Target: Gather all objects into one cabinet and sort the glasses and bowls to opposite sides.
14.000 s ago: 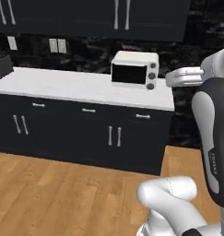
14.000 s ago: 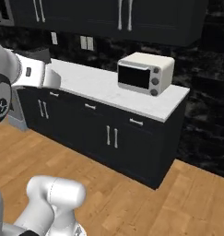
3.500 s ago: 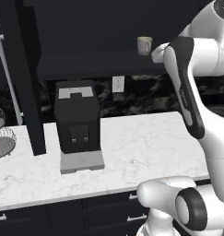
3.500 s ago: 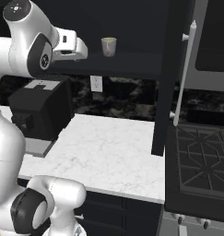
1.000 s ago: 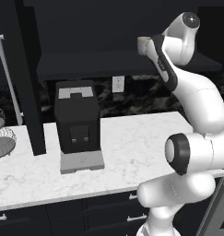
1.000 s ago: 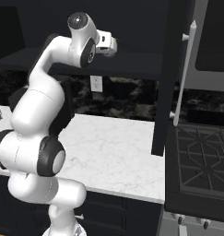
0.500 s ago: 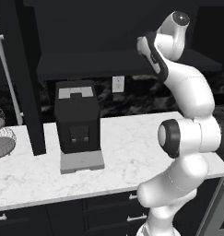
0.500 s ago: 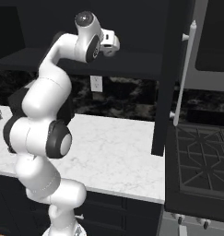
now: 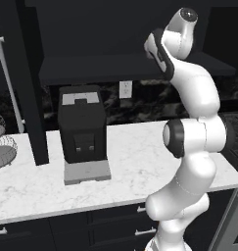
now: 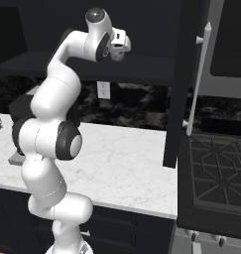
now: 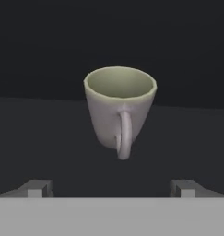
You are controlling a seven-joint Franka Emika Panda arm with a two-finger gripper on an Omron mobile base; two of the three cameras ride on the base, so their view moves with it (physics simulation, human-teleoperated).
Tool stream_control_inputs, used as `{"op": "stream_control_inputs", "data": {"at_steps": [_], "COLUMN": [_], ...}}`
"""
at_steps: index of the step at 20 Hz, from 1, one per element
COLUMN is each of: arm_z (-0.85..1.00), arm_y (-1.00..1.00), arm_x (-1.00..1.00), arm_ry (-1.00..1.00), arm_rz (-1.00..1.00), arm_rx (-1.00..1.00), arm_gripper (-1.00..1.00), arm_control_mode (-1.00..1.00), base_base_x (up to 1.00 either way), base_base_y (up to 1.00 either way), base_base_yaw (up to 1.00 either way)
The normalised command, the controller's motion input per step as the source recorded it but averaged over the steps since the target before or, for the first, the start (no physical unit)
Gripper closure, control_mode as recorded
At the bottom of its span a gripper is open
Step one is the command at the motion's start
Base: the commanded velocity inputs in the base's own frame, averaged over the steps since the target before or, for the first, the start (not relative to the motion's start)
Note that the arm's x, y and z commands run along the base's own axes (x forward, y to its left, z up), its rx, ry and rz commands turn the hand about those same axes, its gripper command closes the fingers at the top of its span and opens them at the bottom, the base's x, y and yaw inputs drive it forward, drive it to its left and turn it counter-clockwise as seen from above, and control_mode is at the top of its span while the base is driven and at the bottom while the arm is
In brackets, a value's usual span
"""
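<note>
A grey-beige cup (image 11: 119, 110) with a pale green inside stands upright on the dark shelf (image 11: 35, 138) of the black wall cabinet, its handle turned toward me. My gripper (image 11: 111, 189) is open, its two fingertips (image 11: 37, 188) spread wide on either side, short of the cup and not touching it. In the base views the arm reaches up to the shelf (image 9: 91, 68), and its hand (image 10: 119, 47) points into the cabinet. The wooden bowl, the blue bowl and the red cup are out of view.
A black coffee machine (image 9: 83, 130) stands on the white marble counter (image 9: 130, 166) under the shelf. A wire basket (image 9: 0, 147) sits at the far left. An open black cabinet door (image 10: 179, 84) with a long silver handle hangs right of the arm, above the stove (image 10: 216, 168).
The arm has straightened upward and its hand has moved closer to the cup on the shelf. The base has moved to the coffee machine's counter, and the cup has stayed put.
</note>
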Motion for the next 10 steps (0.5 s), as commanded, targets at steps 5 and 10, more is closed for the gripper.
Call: {"op": "stream_control_inputs", "data": {"at_steps": [5,10], "arm_z": [-0.03,-0.22], "arm_y": [-0.06,-0.09], "arm_x": [0.09,0.29], "arm_ry": [0.02,0.04], "arm_rz": [0.00,0.00], "arm_rx": [0.03,0.05], "arm_gripper": [-1.00,-1.00], "arm_control_mode": [-1.00,-1.00], "base_base_x": [0.00,0.00], "base_base_y": [0.00,0.00], "base_base_yaw": [0.00,0.00]}}
